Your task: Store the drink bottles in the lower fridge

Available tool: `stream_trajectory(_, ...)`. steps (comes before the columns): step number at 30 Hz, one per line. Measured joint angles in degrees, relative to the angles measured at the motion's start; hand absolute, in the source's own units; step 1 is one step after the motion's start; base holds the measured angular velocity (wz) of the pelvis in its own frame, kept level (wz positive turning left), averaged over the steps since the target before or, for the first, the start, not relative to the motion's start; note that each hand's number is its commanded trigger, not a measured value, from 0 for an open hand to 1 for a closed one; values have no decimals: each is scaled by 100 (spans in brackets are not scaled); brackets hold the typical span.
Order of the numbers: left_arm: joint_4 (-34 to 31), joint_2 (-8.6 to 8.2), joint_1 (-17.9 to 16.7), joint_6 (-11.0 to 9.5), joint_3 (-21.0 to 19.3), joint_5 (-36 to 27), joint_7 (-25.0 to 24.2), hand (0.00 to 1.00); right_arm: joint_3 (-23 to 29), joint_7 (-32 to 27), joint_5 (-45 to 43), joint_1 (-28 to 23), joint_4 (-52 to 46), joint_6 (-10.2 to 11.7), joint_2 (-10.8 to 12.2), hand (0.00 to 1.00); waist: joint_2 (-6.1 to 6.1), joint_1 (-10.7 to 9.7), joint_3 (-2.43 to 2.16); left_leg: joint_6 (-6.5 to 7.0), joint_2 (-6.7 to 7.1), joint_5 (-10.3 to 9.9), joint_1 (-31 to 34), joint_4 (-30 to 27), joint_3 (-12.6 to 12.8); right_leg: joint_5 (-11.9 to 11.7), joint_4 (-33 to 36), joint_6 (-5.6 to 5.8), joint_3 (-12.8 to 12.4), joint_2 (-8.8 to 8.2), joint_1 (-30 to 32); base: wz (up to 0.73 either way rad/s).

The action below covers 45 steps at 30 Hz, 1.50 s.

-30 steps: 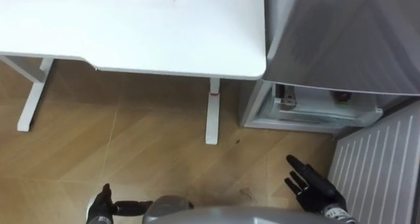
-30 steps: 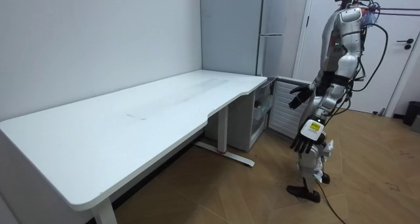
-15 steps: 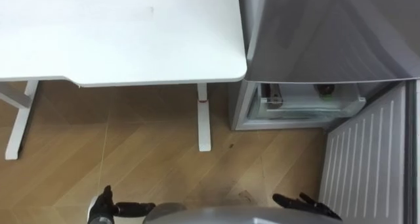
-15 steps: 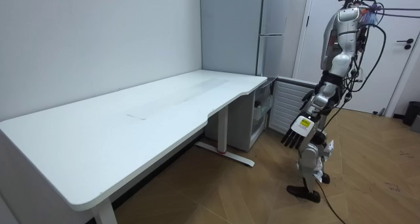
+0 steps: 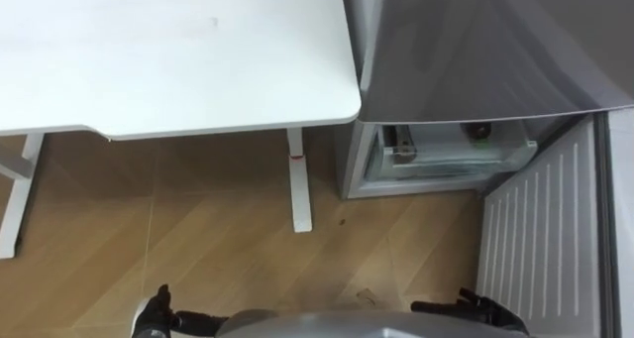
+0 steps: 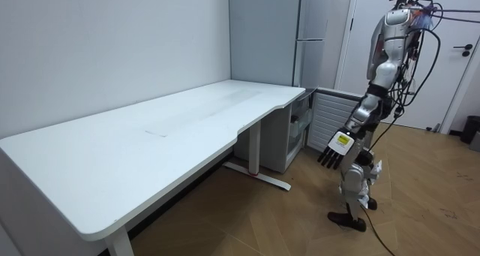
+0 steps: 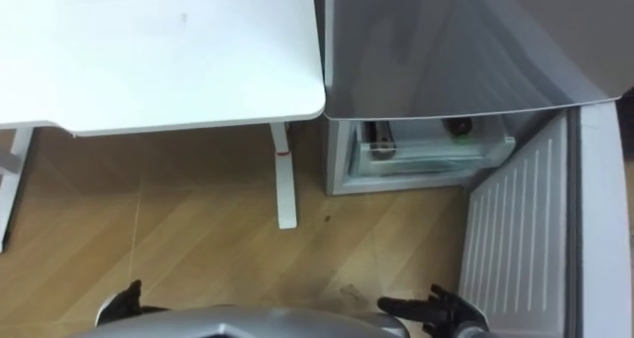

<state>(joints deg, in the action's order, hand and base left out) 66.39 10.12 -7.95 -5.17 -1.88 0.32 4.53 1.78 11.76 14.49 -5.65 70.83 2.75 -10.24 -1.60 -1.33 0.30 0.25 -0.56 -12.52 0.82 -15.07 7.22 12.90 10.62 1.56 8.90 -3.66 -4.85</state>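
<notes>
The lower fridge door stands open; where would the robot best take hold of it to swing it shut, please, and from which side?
The lower fridge door stands swung out toward the robot, ribbed inner face showing, hinged at the fridge. So probably grip its free edge, nearest the robot, coming from the robot's right with the right hand, which is close by; leverage looks best there.

- Ahead of the right hand [image 7: 432, 306], bare floor [image 5: 396, 249] runs up to the open lower fridge compartment [image 5: 446, 158].
- Just right of it stands the swung-out ribbed door [image 5: 540, 244].
- Ahead-left, the table leg [image 5: 295, 184] and the table [image 5: 178, 60] narrow the way.
- The upper fridge body [image 5: 475, 41] overhangs the opening.
</notes>
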Motion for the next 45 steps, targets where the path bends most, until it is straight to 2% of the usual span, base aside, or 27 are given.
stream_trajectory(5,-5,-17,41,-24,35,47,0,0,-39,-298,-563,-28,-304,162,31,0,4,-11,-32,0,6,2,-32,140,106,-4,3,8,-117,-2,78,-12)
stream_trajectory(8,-1,-18,111,-42,77,45,-7,0,-52,-477,-661,-142,-641,263,45,0,1,-16,-36,-1,4,3,-30,161,143,-6,1,11,-162,-2,101,-7)
stream_trajectory(12,64,-24,181,-190,221,53,-2,0,-51,-824,-970,-243,-1407,309,42,0,0,-1,-32,-1,6,3,-83,172,192,-12,2,17,-274,-8,105,-14)
stream_trajectory(14,172,-30,230,-236,232,61,-11,0,-48,-978,-1211,-229,-1888,433,41,0,-10,-7,-28,-1,7,3,-162,231,203,-13,1,19,-330,-3,72,-14)
stream_trajectory(16,170,-29,286,-246,217,65,-22,0,-44,-1051,-1300,-228,-2341,447,41,0,-21,-8,-15,-1,8,3,-162,237,207,-14,1,20,-360,-2,84,-5)
stream_trajectory(18,169,-29,322,-247,196,159,-78,0,-44,-1164,-1300,-210,-2650,584,42,0,-33,-10,-17,-1,8,3,-165,229,209,-21,2,29,-355,1,78,0)
stream_trajectory(22,104,-19,284,-237,-30,225,-195,0,12,-1327,-1353,-263,-3656,497,31,0,-77,-22,21,-1,-2,3,-154,229,206,-45,1,30,-364,12,92,-1)
stream_trajectory(25,101,-3,285,-239,-30,275,-256,0,27,-1608,-1350,-205,-4058,669,-25,0,-113,-39,-5,0,-6,2,-161,228,204,-65,1,39,-361,20,75,2)
stream_trajectory(30,92,-2,185,-239,-219,535,-282,0,443,-1920,-1395,-216,-4268,720,-83,0,-132,-67,-17,4,3,5,-142,257,204,-67,4,43,-354,17,57,1)
stream_trajectory(34,92,13,64,-232,-481,555,-279,0,799,-2326,-1311,-211,-4276,720,-268,0,-153,-89,-27,5,3,6,-155,258,199,-67,4,43,-333,12,52,0)
stream_trajectory(36,34,18,-28,-223,-505,557,-279,0,966,-2538,-1277,-203,-4278,720,-372,0,-200,-125,-14,5,10,7,-242,273,190,-66,-13,44,-331,7,12,0)
stream_trajectory(40,-180,18,-153,-135,-576,562,-296,0,1322,-2830,-1283,-205,-4458,720,-385,0,-275,-181,-18,5,13,7,-275,301,166,-65,-19,47,-333,9,-13,0)
stream_trajectory(42,-333,18,-239,-131,-612,555,-298,0,1576,-3061,-1230,-219,-4490,746,-397,0,-313,-246,-43,5,16,6,-289,301,154,-65,-20,47,-332,9,-39,2)
stream_trajectory(45,-381,19,-302,-119,-642,545,-294,0,1748,-3302,-956,-255,-4450,768,-401,0,-322,-333,-49,5,17,6,-305,301,147,-65,-17,47,-333,11,-71,1)
